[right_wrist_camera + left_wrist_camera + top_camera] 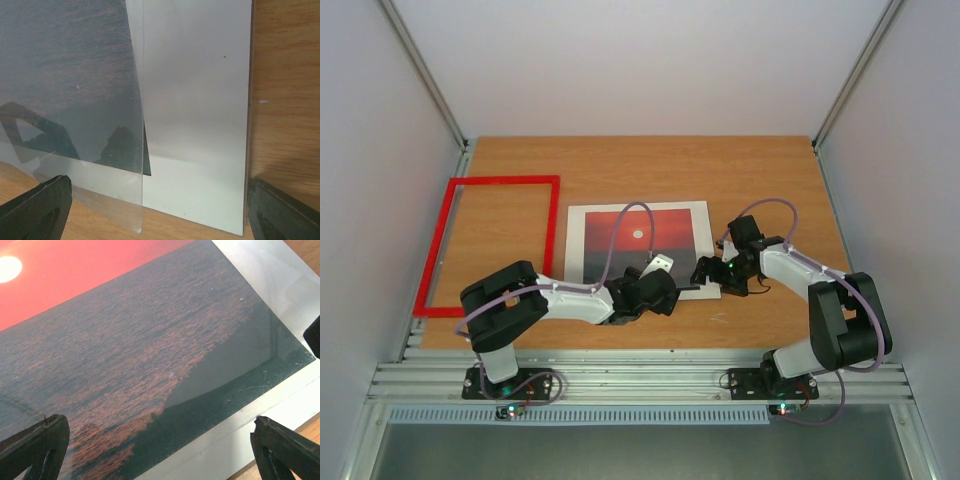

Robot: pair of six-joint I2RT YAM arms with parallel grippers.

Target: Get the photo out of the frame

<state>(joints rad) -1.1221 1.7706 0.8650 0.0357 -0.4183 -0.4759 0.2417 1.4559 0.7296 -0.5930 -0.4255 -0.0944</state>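
**Frame [505, 180] off to the side, photo [638, 215] parked mid-table**

Starting at the far left: the red rectangle is laid flat on the table [760, 170], close beside the photo, and bare wood is seen through its opening. So it's already emptied out, and it looks like it's put there just to be kept out of the arms' way.

Moving right, the print is found face up near the middle, sun toward the far side and sea toward the arms, with a white mat [200, 100] bordering it. The left gripper [157, 435] is held low over the print's near edge, toward the right corner. Its jaws are spread wide and nothing is caught between them.

In the right wrist view a clear sheet [120, 195] is seen lying on top, skewed so that its corner sticks out past the mat's near edge onto the wood. That overhang is probably why the right gripper [157, 190] is held right at that edge, also wide open and empty. It's judged the easiest spot for a finger to be slipped under.

Writing: none can be read. No brand, label or caption is made out anywhere.
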